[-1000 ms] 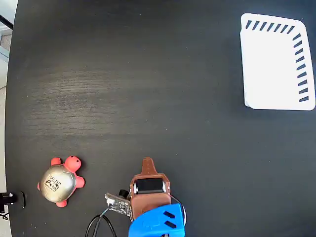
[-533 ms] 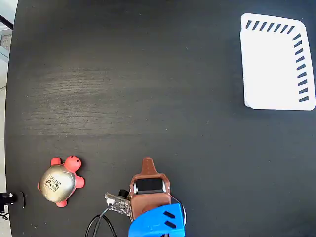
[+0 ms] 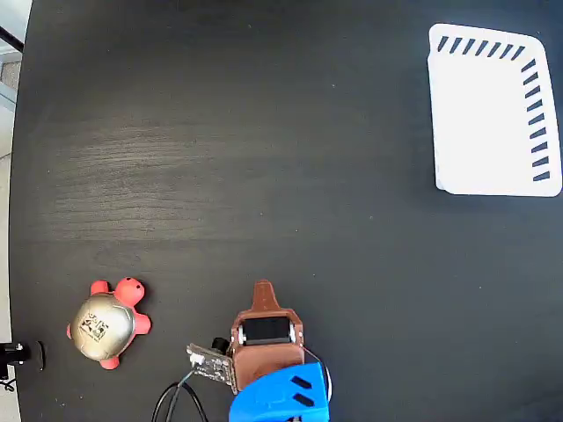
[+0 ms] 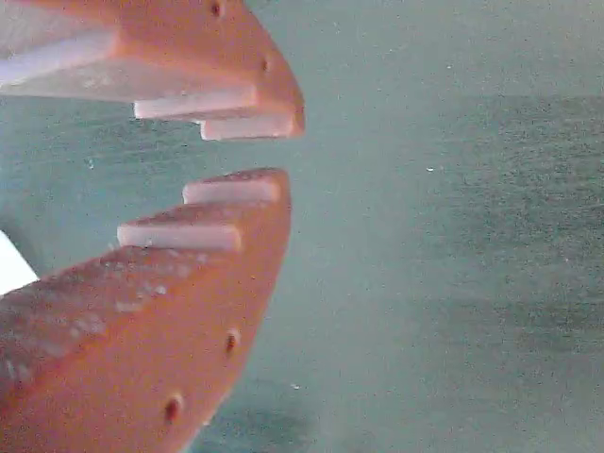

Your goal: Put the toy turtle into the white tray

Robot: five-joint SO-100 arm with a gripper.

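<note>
Nothing has moved since a second ago: arm, turtle and tray all sit exactly where they were. The gripper (image 3: 263,290) is parked at the bottom edge of the bench (image 3: 264,158), pointing up-picture in the fixed view, empty. In the wrist view its jaws stand slightly apart, a narrow gap between the tips, nothing between them (image 4: 274,151).

The toy turtle (image 3: 107,323) sits on the bench to the left of the gripper, near but not touching, red head angled up and to the right, dark mark on the shiny shell. The white tray (image 3: 493,114) is well apart from the gripper, far up and to the right at the picture's corner, with nothing in it.

Progress, as I judge it: none yet. Turtle not reached, not grasped, not lifted. Everything is left: swing left to the turtle, open wider, close on it, carry it across the whole bench, drop it in the tray.

Hard to make out: the arm's base is cut off by the bottom edge, only the blue part (image 3: 280,397) and a small board with wires show. The tray's right side almost touches the picture's edge. The wrist view shows only blurred bench surface past the fingers, no turtle, and a white corner of the tray at the left edge. A small dark object at the left edge beyond the turtle I can't identify.
</note>
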